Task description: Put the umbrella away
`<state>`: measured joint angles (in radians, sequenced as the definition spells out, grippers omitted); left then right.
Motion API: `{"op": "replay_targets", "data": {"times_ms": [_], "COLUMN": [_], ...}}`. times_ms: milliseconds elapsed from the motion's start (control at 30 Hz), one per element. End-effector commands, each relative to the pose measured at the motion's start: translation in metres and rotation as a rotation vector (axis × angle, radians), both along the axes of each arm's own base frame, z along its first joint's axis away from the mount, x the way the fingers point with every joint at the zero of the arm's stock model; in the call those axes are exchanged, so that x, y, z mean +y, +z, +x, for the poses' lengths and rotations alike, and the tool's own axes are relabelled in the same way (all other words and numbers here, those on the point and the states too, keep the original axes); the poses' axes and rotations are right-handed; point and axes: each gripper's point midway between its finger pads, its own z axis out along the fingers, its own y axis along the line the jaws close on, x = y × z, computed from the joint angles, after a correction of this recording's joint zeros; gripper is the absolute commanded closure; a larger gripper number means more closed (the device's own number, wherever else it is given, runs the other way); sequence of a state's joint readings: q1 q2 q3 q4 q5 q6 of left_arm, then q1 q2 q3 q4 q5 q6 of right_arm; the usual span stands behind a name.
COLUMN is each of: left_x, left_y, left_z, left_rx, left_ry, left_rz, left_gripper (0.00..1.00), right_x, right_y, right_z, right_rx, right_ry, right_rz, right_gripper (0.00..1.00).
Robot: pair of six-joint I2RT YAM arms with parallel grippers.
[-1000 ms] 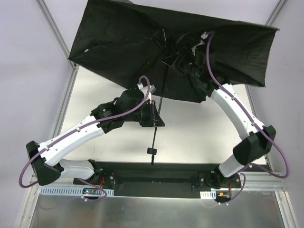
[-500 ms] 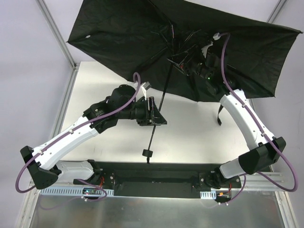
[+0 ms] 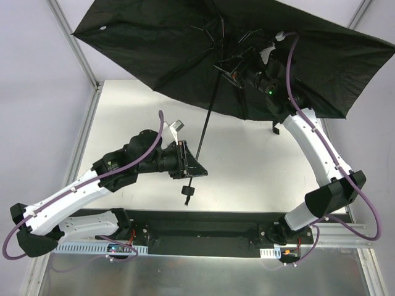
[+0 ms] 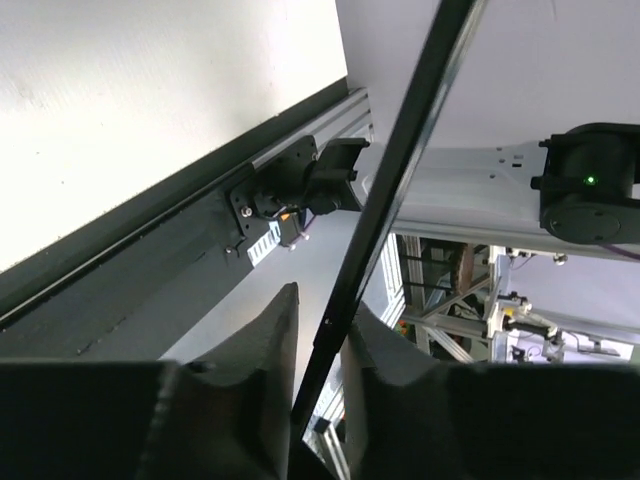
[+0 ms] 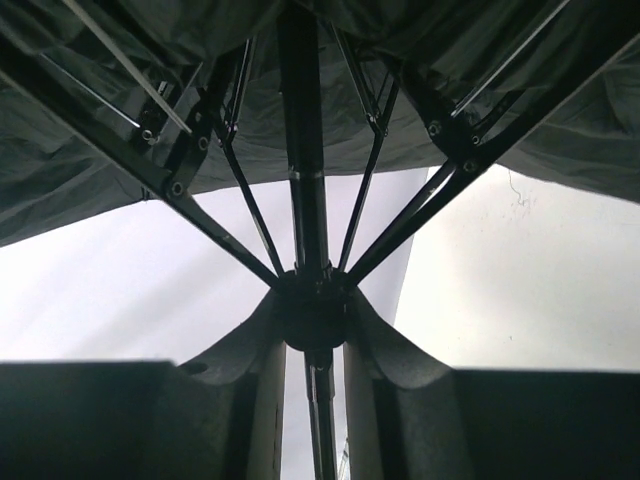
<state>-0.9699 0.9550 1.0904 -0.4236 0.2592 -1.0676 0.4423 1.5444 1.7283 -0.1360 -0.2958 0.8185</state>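
Observation:
The black umbrella [image 3: 154, 43] stands open, its canopy spread over the far side of the table. Its thin shaft [image 3: 207, 120] slants down to the small handle [image 3: 187, 192], which hangs above the table. My left gripper [image 3: 191, 165] is open around the lower shaft, just above the handle. In the left wrist view the shaft [image 4: 400, 160] lies against one finger, with a gap to the other. My right gripper [image 5: 312, 325] is shut on the umbrella's runner hub [image 5: 312, 300], where the ribs meet under the canopy [image 5: 100, 150]. From above, the right gripper [image 3: 237, 69] sits high beneath the canopy.
The white table [image 3: 136, 123] lies below. Aluminium frame posts [image 3: 71, 37] rise at the back left and back right. The black base rail [image 3: 203, 225] runs along the near edge. A strap [image 3: 276, 126] dangles from the canopy's rim beside the right arm.
My left gripper has let go of the shaft and slid down it toward the handle. My right arm has pushed the hub and the canopy up and back.

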Motion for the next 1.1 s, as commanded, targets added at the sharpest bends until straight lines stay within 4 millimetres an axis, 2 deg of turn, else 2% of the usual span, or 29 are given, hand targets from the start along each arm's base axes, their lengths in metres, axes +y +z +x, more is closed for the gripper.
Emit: {"op": "replay_targets", "data": {"times_ms": [0,33,67,133,200,267,300,333,400,433,533,600,733,900,1033,1067], "left_x": [-0.008,-0.009,-0.009,-0.007,-0.003,-0.001,-0.001,0.0,0.0,-0.001,-0.007,-0.014,-0.021,-0.012,-0.002,-0.001], "left_y": [0.007,0.012,0.021,0.04,0.063,0.08,0.086,0.09,0.095,0.092,0.083,0.074,0.057,0.037,0.023,0.024], "left_z": [0.011,0.015,0.021,0.034,0.054,0.07,0.077,0.088,0.098,0.103,0.106,0.104,0.095,0.078,0.072,0.07], "left_rx": [-0.031,-0.054,-0.086,-0.158,-0.252,-0.303,-0.309,-0.309,-0.327,-0.327,-0.292,-0.253,-0.193,-0.138,-0.099,-0.102], "left_ry": [0.027,0.033,0.053,0.108,0.177,0.21,0.212,0.226,0.22,0.222,0.196,0.167,0.136,0.158,0.186,0.176], "left_rz": [0.007,0.006,0.0,-0.011,-0.011,-0.016,-0.021,-0.019,-0.012,0.002,0.01,0.012,0.016,0.019,0.013,0.009], "left_gripper": [0.89,0.98,1.0,1.0,1.0,1.0,1.0,1.0,1.0,1.0,1.0,1.0,1.0,1.0,1.0,0.96], "right_x": [0.0,0.001,0.001,0.002,0.007,0.021,0.032,0.039,0.049,0.052,0.051,0.046,0.033,0.022,0.023,0.023], "right_y": [0.066,0.064,0.062,0.05,0.026,0.006,0.002,-0.006,-0.012,-0.023,-0.028,-0.027,-0.032,-0.053,-0.056,-0.055], "right_z": [-0.018,-0.02,-0.022,-0.031,-0.045,-0.071,-0.09,-0.104,-0.133,-0.141,-0.161,-0.161,-0.142,-0.128,-0.123,-0.122], "right_rx": [-0.126,-0.119,-0.104,-0.05,0.034,0.067,0.061,0.068,0.069,0.093,0.101,0.091,0.098,0.13,0.136,0.133], "right_ry": [0.061,0.072,0.081,0.112,0.164,0.256,0.32,0.362,0.42,0.43,0.43,0.409,0.361,0.293,0.284,0.287], "right_rz": [0.138,0.138,0.138,0.11,0.068,0.06,0.066,0.069,0.087,0.089,0.099,0.1,0.092,0.06,0.095,0.097], "right_gripper": [1.0,1.0,1.0,1.0,1.0,1.0,1.0,1.0,1.0,1.0,1.0,1.0,1.0,1.0,1.0,1.0]}}
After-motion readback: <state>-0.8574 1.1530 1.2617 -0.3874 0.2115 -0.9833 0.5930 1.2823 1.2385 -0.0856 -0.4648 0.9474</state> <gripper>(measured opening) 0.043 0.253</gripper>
